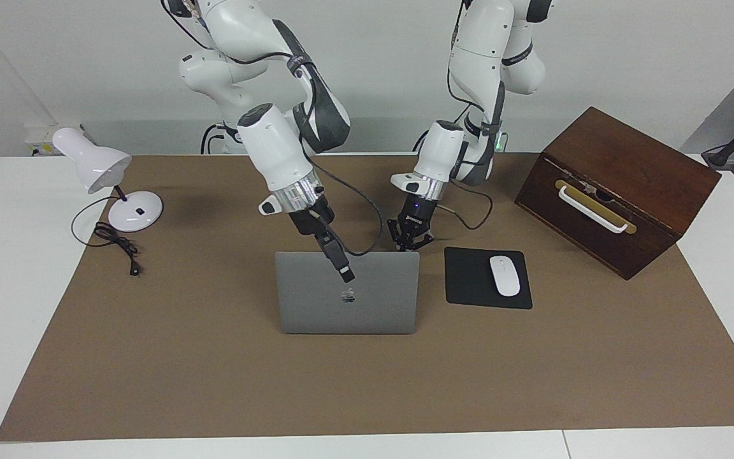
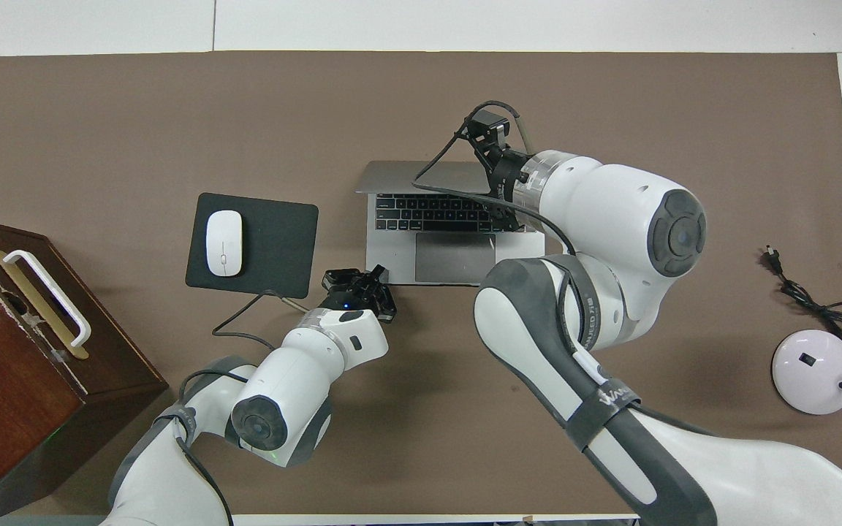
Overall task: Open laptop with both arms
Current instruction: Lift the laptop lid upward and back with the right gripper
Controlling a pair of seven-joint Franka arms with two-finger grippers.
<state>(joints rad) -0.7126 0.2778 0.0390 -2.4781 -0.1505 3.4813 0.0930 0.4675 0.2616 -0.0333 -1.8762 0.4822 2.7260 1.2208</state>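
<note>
- The laptop (image 1: 346,305) sits mid-worktop on the brown mat, beside the black mouse pad (image 1: 487,278), which lies toward the left arm's end.
- Its lid is already raised well off the base: the overhead view shows the keyboard and dark trackpad, while the facing view shows the lid's back with the logo, standing steeply (roughly upright, I judge, perhaps a little short of a usual working angle).
- The right gripper (image 1: 346,275) is at the lid's upper edge, its tip showing in front of the lid's back in the facing view; I cannot tell whether its fingers are together or apart, nor whether they pinch the edge or only push it.
- The left gripper (image 1: 411,242) is down at the base's corner nearest the robots, toward the mouse pad, with its fingers brought together on nothing; it seems to be pinning the base (contact itself is hard to confirm).
- Done, as I read it: the lid is unlatched and swung most of the way, with the base lying flat on the mat.
- Left, by my judgement: perhaps a little more tilt, then both arms must let go and pull clear.
- Farther out, a white mouse (image 1: 504,275) rests on the pad, a dark wooden box (image 1: 615,191) stands at the left arm's end, and a white desk lamp (image 1: 106,178) with its cord at the right arm's end.
</note>
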